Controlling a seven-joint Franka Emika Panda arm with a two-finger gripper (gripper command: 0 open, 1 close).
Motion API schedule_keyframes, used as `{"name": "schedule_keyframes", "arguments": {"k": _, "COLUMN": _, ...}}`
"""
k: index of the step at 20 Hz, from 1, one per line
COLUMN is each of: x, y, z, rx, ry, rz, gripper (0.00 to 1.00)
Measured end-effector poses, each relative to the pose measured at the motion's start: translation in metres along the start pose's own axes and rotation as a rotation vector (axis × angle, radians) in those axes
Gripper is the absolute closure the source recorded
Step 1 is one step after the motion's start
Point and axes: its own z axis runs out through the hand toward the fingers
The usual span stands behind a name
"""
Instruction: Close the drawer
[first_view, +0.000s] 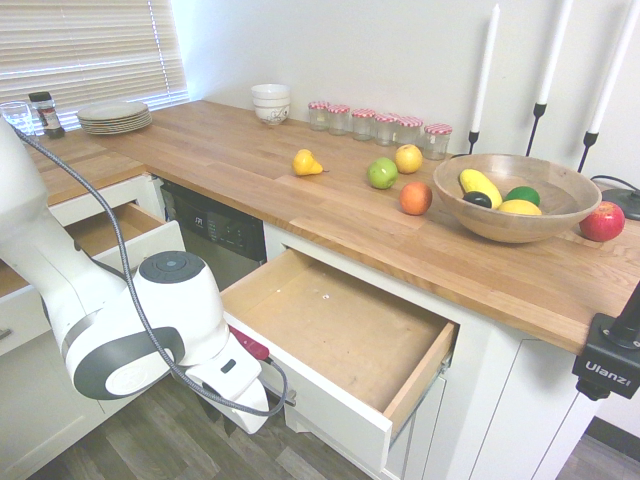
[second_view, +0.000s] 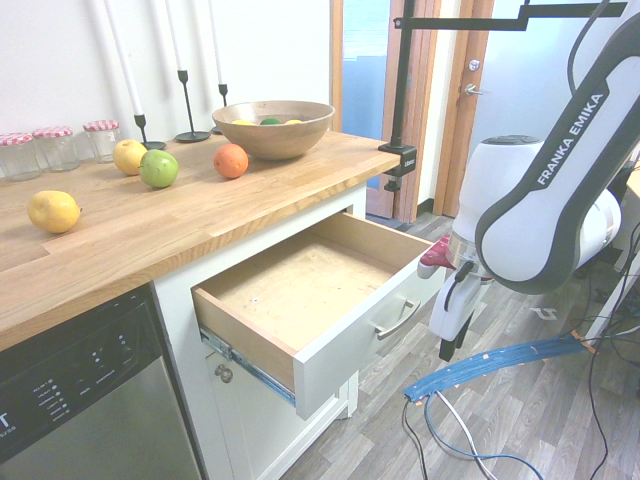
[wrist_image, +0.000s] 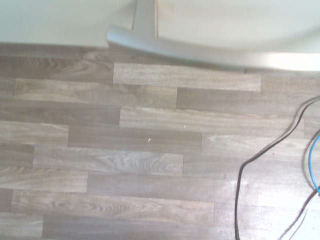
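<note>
The drawer (first_view: 335, 325) is pulled far out below the wooden countertop, and its light wood inside (second_view: 300, 285) is empty. Its flat white front (second_view: 345, 355) carries a curved silver bar handle (second_view: 397, 318). My gripper (second_view: 447, 345) hangs pointing down at the floor, just in front of the drawer front and beside the handle, a little apart from it. In the first exterior view the gripper (first_view: 250, 408) sits low against the front's outer face. The wrist view shows the handle (wrist_image: 200, 50) and the white front (wrist_image: 60, 20) from close by, above wood-plank floor.
A narrower white drawer (first_view: 120, 232) also stands open further along, past the black dishwasher (first_view: 215, 235). The countertop (first_view: 300, 215) holds loose fruit, a wooden bowl (first_view: 515, 195), jars, plates and candlesticks. A black camera clamp (first_view: 610, 360) grips the counter's edge.
</note>
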Motion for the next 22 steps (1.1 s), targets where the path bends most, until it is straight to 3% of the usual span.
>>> {"name": "schedule_keyframes", "arguments": {"k": 22, "x": 0.055, "y": -0.028, "z": 0.0, "rx": 0.006, "ry": -0.013, "rz": 0.021, "gripper": 1.0}}
